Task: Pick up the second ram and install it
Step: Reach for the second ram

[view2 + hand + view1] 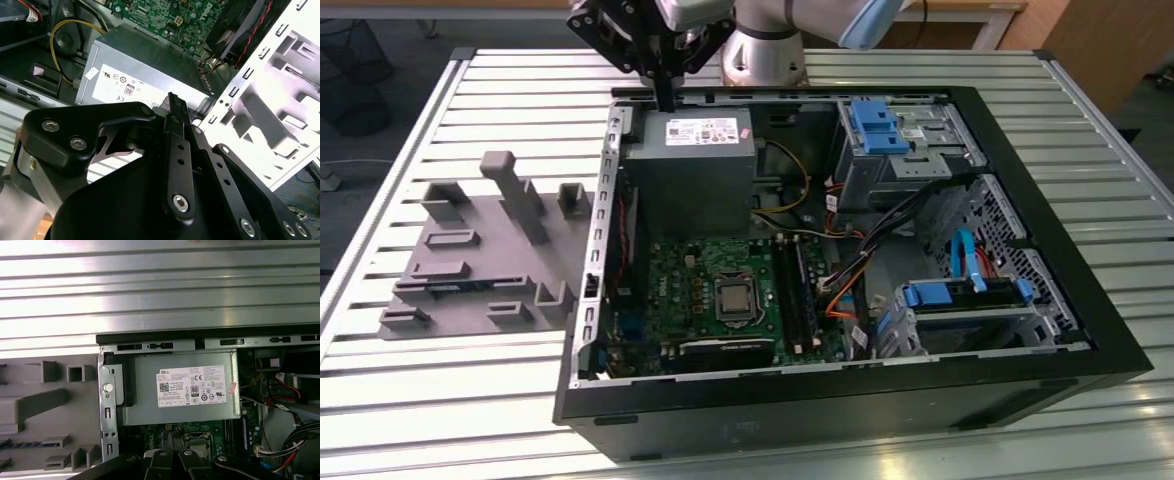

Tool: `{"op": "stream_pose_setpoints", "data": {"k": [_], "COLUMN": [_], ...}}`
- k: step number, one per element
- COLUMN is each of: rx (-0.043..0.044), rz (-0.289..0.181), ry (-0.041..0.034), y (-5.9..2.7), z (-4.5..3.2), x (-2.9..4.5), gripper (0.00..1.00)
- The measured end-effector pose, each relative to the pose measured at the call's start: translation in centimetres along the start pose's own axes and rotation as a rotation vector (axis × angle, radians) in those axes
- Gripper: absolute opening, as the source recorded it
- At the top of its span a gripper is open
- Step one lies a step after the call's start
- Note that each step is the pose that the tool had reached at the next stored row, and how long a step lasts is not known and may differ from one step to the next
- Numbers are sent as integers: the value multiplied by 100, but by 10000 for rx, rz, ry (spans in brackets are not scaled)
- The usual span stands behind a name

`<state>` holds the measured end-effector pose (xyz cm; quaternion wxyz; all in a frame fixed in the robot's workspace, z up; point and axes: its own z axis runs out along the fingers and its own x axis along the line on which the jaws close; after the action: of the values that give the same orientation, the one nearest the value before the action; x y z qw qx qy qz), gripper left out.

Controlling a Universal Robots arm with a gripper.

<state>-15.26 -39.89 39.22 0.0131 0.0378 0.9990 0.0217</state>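
Ribbed metal slats are forming the bench (454, 400) that is carrying everything. At the exterior view's left, a grey holder (480, 250) is lying flat. The second ram (458, 289) is resting in one of its low slots as a thin blue strip, well apart from the jaws. Further right, the arm (761, 40) is reaching down from the far side. Its jaws are hanging just above the back edge of the open computer case (854, 400), drawn close together and gripping nothing. Right below them, the grey power supply (687, 165) is sitting inside the case, with the green motherboard (720, 290) lying nearer the camera. At the exterior view's right, two blue drive brackets (874, 125) are standing in their bays
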Motion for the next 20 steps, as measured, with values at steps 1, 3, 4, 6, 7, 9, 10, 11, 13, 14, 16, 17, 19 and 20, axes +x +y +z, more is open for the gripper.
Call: {"op": "stream_pose_setpoints", "data": {"k": [1, 3, 4, 6, 7, 9, 10, 11, 13, 14, 16, 17, 19, 20], "rx": [0, 0, 0, 0, 0, 1, 0, 0, 0, 0, 0, 1, 0, 0], "rz": [1, 1, 1, 1, 1, 0, 1, 0, 0, 0, 1, 1, 1, 1], "ry": [0, 0, 0, 0, 0, 1, 0, 0, 1, 0, 0, 1, 0, 0], "y": [0, -1, -1, -2, -2, -3, -3, -3, -4, -4, -5, -5, -6, -7], "z": [0, 0, 1, 1, 1, 1, 2, 2, 2, 2, 2, 2, 3, 3], "x": [4, 12, 16, 26, 30, 38, 42, 45, 53, 57, 67, 71, 81, 86], "gripper": [11, 11, 11, 11, 11, 11, 11, 11, 11, 11, 11, 11, 11, 11]}}
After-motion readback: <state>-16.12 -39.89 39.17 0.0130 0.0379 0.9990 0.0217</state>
